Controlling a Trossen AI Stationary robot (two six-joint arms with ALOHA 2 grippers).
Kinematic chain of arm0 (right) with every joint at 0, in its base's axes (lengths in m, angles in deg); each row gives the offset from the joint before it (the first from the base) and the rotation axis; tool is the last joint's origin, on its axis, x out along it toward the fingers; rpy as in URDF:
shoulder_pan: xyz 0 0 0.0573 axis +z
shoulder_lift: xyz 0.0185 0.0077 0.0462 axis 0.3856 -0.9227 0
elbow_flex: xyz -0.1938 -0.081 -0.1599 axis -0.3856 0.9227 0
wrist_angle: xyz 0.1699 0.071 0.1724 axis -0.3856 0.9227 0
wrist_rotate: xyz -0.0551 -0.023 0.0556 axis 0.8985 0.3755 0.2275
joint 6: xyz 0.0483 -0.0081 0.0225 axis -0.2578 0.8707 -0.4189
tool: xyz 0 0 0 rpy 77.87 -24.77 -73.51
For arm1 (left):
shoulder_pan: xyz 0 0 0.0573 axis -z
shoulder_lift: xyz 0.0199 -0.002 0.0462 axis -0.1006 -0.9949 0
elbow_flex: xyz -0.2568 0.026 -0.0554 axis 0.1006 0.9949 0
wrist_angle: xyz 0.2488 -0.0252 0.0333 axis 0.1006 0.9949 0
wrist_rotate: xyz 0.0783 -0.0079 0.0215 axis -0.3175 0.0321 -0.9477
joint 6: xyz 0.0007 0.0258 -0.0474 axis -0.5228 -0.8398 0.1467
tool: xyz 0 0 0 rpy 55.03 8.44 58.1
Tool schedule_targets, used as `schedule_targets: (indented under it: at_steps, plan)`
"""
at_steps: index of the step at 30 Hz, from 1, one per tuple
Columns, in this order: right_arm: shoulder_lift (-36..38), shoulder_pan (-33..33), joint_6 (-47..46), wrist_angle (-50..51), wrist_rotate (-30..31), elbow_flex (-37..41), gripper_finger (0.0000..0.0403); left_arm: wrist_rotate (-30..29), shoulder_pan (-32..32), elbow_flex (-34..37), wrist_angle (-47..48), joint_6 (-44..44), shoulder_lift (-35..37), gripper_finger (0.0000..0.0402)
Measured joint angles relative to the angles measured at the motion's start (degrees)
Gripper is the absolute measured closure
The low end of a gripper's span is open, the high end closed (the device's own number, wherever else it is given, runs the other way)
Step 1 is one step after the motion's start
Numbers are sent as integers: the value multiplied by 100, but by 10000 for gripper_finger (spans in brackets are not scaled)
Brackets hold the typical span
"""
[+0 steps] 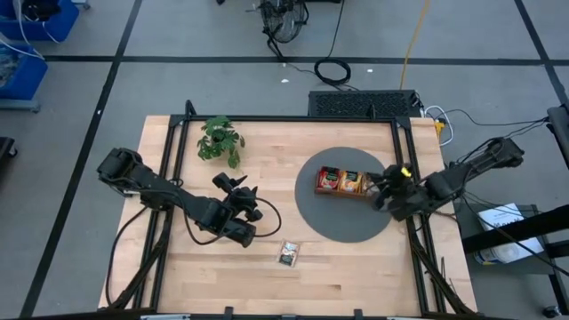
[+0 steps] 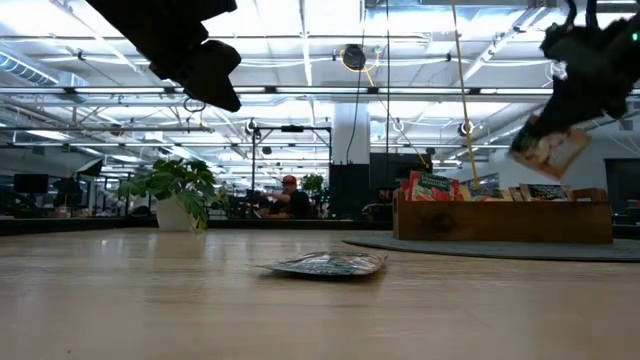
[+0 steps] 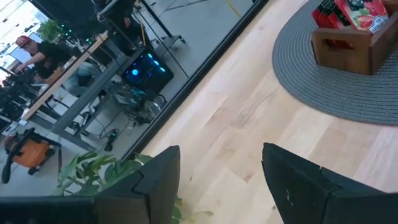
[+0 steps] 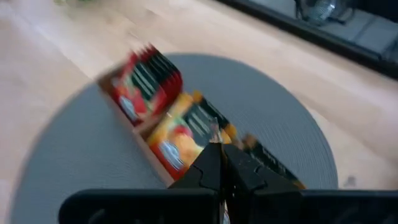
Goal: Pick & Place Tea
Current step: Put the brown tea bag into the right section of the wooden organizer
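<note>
Above the tray (image 1: 342,194), right tool (image 1: 388,189) clamps 1 sachet (image 2: 548,149); left tool (image 1: 242,233) gapes

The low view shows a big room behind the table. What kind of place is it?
Probably a robotics lab or workshop hall: open ceiling with strip lights, a person at a desk, cables on a taped floor.

The tabletop (image 1: 356,267) is pale, straight-grained wood. A round mat (image 1: 311,213) on it is plain grey. The brown wooden tray (image 1: 342,193) holds red sachets (image 1: 329,180) beside orange-yellow sachets (image 1: 353,182). A dark-printed white sachet (image 1: 288,254) lies nearer the front edge than the black left fingers (image 3: 305,186). The plant (image 1: 220,140) is green.
</note>
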Motion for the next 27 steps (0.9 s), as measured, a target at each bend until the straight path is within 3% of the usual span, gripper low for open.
schedule_targets:
  at_steps: [7,10,16,20,27]
  plan:
    - [-286,0,-782,-26,16,626,403,104,0,0,-12,-22,-2,174]
    - [-284,0,-913,-75,308,806,403,121,0,2,-13,-24,-2,174]
    - [-282,0,-517,-697,767,1034,403,139,0,2,-17,-24,-2,174]
    - [-282,0,-165,-1114,755,1264,403,139,0,2,-17,-20,-2,174]
    - [-282,-4,-475,-1589,626,1861,399,139,0,2,-18,-26,-2,174]
